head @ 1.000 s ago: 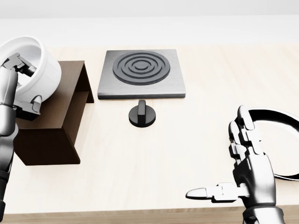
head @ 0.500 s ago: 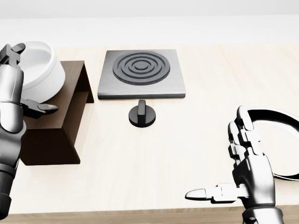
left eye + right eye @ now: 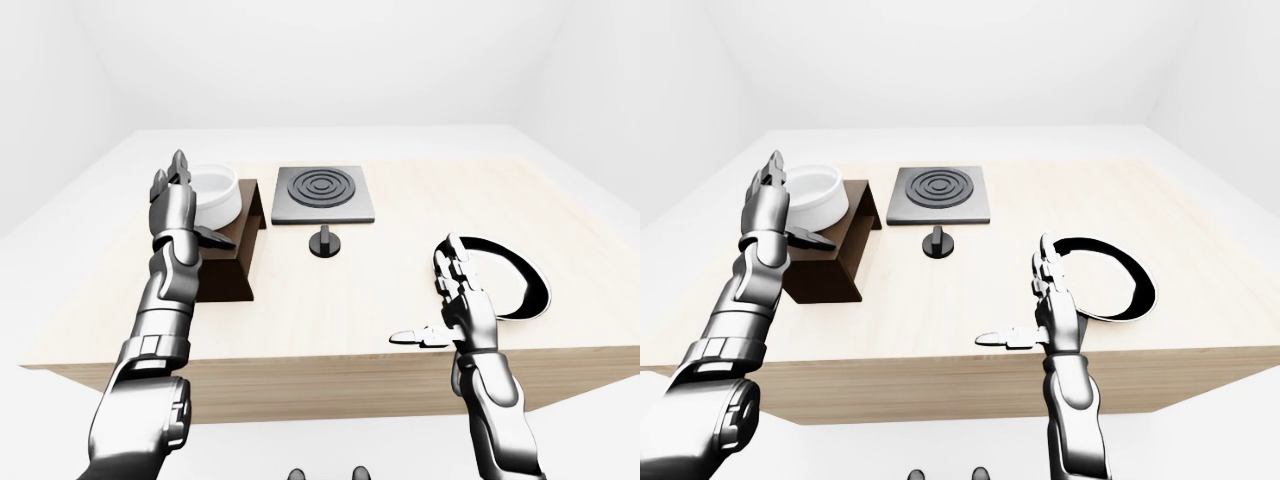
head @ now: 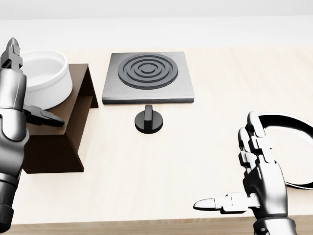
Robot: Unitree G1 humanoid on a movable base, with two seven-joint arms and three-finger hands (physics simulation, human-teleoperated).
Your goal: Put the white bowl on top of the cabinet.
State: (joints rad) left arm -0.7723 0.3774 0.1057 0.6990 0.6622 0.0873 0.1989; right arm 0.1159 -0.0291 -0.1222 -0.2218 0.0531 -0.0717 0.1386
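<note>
White bowl (image 4: 43,78) resting upright on top of the dark brown cabinet (image 4: 58,142), at the far left of the pale wooden surface (image 4: 161,166). Left robot hand (image 4: 19,93) just beside the bowl, fingers spread wide, holding nothing. Right robot hand (image 4: 249,181) near the right edge, also wide and empty. Grey hob plate with rings (image 4: 148,77) to the right of the cabinet, black knob (image 4: 148,119) near it. Black ring with white inside (image 3: 510,285) at far right.
</note>
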